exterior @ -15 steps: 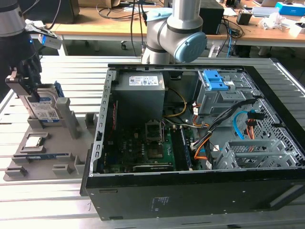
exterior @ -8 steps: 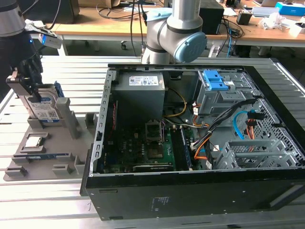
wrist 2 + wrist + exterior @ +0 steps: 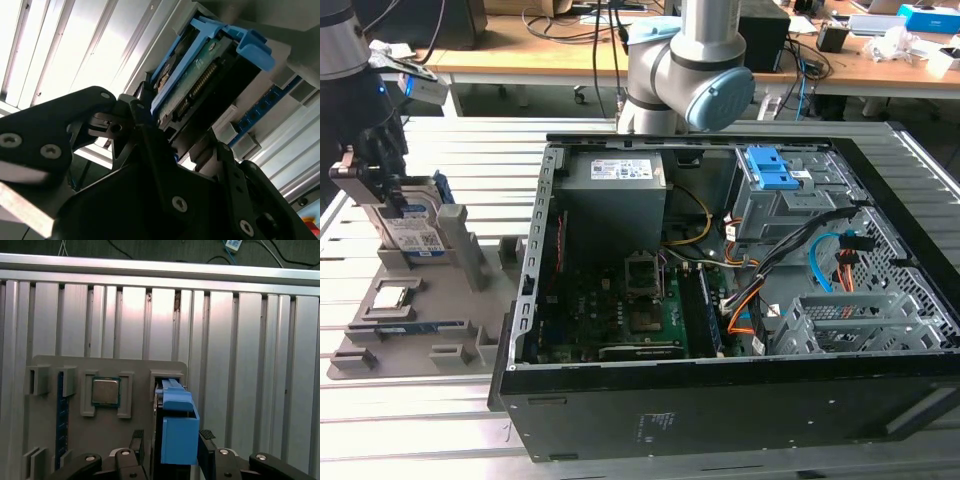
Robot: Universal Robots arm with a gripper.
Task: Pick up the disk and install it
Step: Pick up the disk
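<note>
Blue plastic framed the disk (image 3: 177, 432), which stood on edge in a slot of the grey holder (image 3: 100, 440) at the left edge of the exterior view, its long axis seemingly pointing up toward the wrist. Black fingers (image 3: 207, 436) flanked its two broad faces and looked clamped on it (no clear gap showed on either side). The disk sat in its slot, not lifted clear. Beside it on the holder lay a small square chip (image 3: 106, 391). The open computer case (image 3: 720, 400) lay across the exterior view's centre and right. Its grey bay (image 3: 755, 215) sat at upper right, well apart from the disk, with the case's side wall between them. Everything rested on the slatted aluminium table (image 3: 250, 365).
</note>
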